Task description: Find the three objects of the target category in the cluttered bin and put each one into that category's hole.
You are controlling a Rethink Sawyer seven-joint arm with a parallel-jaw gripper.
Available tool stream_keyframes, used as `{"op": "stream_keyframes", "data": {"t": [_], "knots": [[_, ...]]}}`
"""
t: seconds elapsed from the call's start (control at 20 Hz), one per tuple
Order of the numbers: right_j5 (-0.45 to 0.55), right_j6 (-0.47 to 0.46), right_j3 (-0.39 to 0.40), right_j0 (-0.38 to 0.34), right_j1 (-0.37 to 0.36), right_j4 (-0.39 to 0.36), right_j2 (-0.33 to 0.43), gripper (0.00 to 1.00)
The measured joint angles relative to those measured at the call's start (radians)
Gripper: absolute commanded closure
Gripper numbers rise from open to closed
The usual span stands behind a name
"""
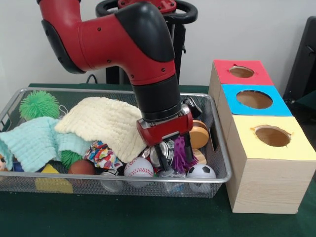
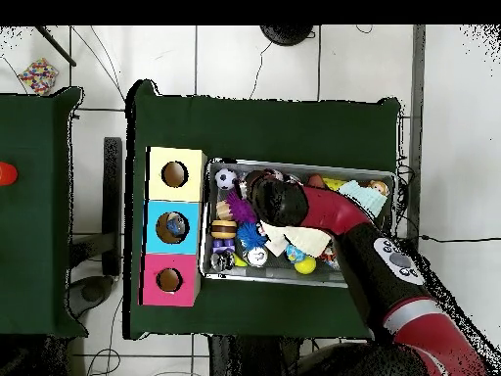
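The silver wire-mesh bin (image 1: 98,91) holds a heap of toys and cloths. My gripper (image 1: 173,165) is down inside its right end, open, with its fingers either side of a purple tasselled toy (image 1: 180,153) and a shiny silver object (image 1: 165,155). A baseball (image 1: 138,167) lies just left of it and a small soccer ball (image 1: 201,171) just right. Three boxes stand beside the bin, each with a round hole: red (image 1: 242,72), blue (image 1: 254,99) and yellow (image 1: 272,136). In the overhead view my arm (image 2: 323,211) covers the gripper over the bin (image 2: 294,164).
A cream knitted cloth (image 1: 106,121) and a mint cloth (image 1: 34,140) cover much of the bin's left and middle. A green spiky ball (image 1: 39,104), a wooden disc (image 1: 199,134), a brown ball (image 1: 81,167) and a yellow block (image 1: 53,183) also lie in it.
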Motion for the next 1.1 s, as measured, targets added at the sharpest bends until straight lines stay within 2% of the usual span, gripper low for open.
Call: {"op": "stream_keyframes", "data": {"t": [0.2,0.35,0.45,0.7,0.95,1.1], "knots": [[0.000,0.000,0.006,0.000,0.018,-0.002,-0.002,0.00],[-0.001,0.000,0.003,0.039,0.014,-0.008,-0.039,0.00],[0.000,0.000,-0.005,0.096,-0.011,-0.024,-0.090,0.00],[-0.013,0.000,-0.008,0.180,-0.037,-0.049,-0.163,0.00],[-0.090,0.000,-0.007,0.280,-0.058,-0.078,-0.266,0.00],[-0.115,0.000,-0.007,0.294,-0.062,-0.079,-0.281,0.00]]}}
